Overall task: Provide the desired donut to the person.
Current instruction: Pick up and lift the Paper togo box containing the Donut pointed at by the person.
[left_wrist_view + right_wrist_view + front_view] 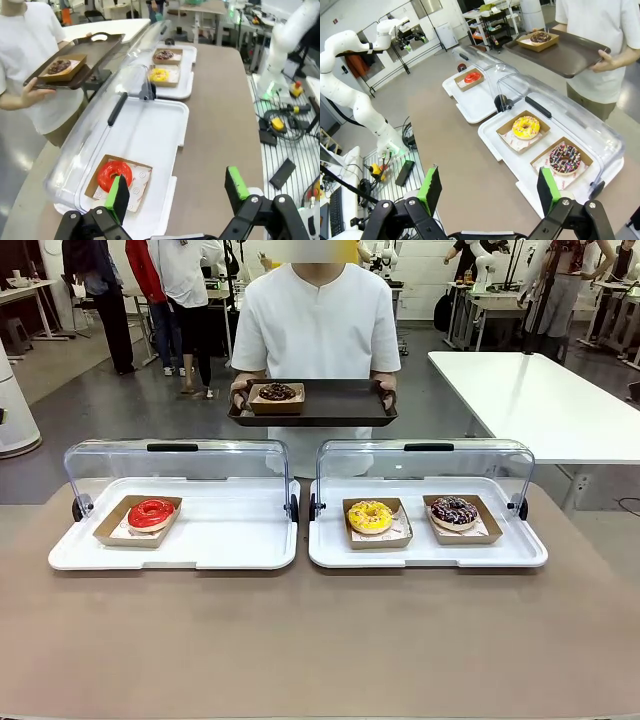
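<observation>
Left gripper [177, 185] hangs spread, empty, red donut [114, 174] just ahead. Right gripper [489, 182], likewise spread, faces yellow donut [526, 127] and sprinkled donut [564, 158]. Beyond both, the person [315, 325] holds out a tray [345, 405], a chocolate donut already on it.

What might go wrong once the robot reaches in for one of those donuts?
The open clear lid stands right behind the red donut; an arm coming in low might knock it. The yellow donut and sprinkled donut sit close together, so wide jaws may bump the wrong one. The tray is hand-held and could tip on delivery.
</observation>
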`<state>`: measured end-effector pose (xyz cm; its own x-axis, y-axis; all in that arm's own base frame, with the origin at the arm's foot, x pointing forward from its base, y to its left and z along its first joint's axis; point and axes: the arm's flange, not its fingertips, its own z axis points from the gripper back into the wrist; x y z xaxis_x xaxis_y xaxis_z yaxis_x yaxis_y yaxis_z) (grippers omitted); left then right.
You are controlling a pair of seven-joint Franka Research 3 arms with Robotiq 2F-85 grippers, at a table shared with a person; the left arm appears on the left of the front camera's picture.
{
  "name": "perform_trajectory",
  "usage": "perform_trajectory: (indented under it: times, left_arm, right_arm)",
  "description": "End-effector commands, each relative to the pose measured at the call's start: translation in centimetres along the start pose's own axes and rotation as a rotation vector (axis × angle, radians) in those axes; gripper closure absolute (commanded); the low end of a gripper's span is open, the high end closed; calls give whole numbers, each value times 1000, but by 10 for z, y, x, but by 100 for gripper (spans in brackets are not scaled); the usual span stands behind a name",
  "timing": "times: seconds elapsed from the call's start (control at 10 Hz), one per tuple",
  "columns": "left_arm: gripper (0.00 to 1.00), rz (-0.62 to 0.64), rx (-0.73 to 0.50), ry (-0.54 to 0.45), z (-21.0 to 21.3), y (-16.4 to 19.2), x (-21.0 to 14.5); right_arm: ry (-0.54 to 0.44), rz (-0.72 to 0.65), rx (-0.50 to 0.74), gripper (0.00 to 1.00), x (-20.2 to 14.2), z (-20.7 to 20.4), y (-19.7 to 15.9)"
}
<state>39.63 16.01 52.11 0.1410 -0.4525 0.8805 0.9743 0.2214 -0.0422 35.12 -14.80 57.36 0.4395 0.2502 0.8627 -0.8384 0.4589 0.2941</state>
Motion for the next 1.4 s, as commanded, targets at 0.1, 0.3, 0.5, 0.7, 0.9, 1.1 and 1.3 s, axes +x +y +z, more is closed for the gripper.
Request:
perform_trajectory:
  times: [0.1,0.3,0.5,0.7,0.9,1.1,1.3]
  left_arm:
    - [0,-56,-25,128,15,-1,31]
    - [0,-38,-1,105,12,-5,22]
    - [0,-20,12,88,11,0,24]
    - [0,-49,-12,103,13,-2,24]
    - [0,-37,-11,98,12,-1,21]
    - [0,-57,8,5,12,-4,14]
    - [0,-62,16,-16,12,-2,17]
  right_arm:
    - [-19,9,11,0,1,-1,0]
    - [-19,9,11,0,1,-1,0]
    - [-19,9,11,0,1,-1,0]
    - [-19,9,11,0,1,-1,0]
    - [-19,9,11,0,1,-1,0]
    - [-19,9,11,0,1,-1,0]
    - [-19,9,11,0,1,-1,0]
